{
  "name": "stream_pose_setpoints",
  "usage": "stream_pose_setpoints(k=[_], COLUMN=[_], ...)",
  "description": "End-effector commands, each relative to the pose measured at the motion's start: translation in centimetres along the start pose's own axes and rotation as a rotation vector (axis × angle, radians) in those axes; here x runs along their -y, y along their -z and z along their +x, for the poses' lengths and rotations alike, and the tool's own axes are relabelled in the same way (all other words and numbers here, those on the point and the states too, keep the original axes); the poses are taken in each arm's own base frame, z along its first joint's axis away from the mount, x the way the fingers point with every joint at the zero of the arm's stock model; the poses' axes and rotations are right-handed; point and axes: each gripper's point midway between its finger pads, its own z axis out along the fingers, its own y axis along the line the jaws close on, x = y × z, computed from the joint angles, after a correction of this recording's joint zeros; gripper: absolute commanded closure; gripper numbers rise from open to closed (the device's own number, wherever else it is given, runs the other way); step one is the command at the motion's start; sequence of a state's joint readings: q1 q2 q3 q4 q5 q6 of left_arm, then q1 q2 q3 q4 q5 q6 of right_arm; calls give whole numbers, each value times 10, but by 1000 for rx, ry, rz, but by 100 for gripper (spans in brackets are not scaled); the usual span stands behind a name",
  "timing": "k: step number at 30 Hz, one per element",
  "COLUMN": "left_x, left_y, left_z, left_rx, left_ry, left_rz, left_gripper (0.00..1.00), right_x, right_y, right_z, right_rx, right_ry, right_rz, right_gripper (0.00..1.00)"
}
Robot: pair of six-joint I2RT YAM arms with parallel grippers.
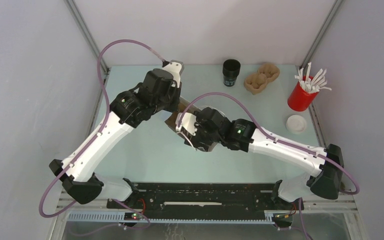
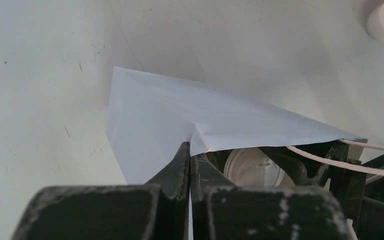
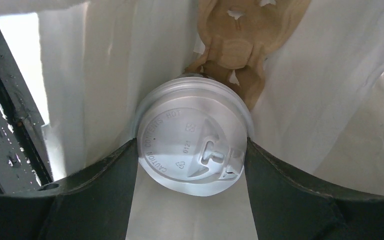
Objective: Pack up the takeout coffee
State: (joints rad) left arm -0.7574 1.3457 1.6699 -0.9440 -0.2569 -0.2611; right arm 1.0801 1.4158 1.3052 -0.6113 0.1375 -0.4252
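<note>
A pale counter (image 1: 145, 160) sits inside white walls, with a lidless black cup (image 1: 231, 72), a pulp tray (image 1: 261, 78), a red cup of sticks (image 1: 301, 97) and a loose lid (image 1: 296, 123) along its far and right sides.

At the middle, the left hand (image 2: 190, 150) is pinched tight on the rim of a white paper bag (image 2: 170, 115), holding its mouth up. The right hand (image 3: 192, 152) reaches down into that bag, its fingers narrowed against either side of the takeout coffee (image 3: 180, 125). The cup hangs or stands upright inside the bag, above a brown pulp carrier (image 3: 235, 50) at the bottom. Whether it is seated there cannot be told.

The cup is likely light and thin-walled, so a hard squeeze would dent it. Its domed lid looks smooth and slippery and may pop off under load. The safer hold is on the cup wall just under the lid's rim, kept level, since contents could spill through the sip hole.
</note>
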Motion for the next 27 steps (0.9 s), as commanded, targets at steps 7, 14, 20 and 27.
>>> stream_pose_setpoints(k=[7, 14, 20, 27], left_x=[0, 2, 4, 6], left_y=[12, 13, 13, 14], left_z=[0, 0, 4, 4], left_rx=[30, 39, 31, 37], left_ry=[-5, -4, -8, -13], left_rz=[18, 26, 31, 36], left_gripper=[100, 100, 100, 100], right_x=[12, -15, 13, 5], right_y=[-1, -13, -8, -24], right_z=[-14, -20, -10, -1], right_rx=[73, 82, 43, -3], right_ry=[-109, -81, -115, -128], right_rz=[29, -54, 86, 78], right_gripper=[50, 50, 50, 51])
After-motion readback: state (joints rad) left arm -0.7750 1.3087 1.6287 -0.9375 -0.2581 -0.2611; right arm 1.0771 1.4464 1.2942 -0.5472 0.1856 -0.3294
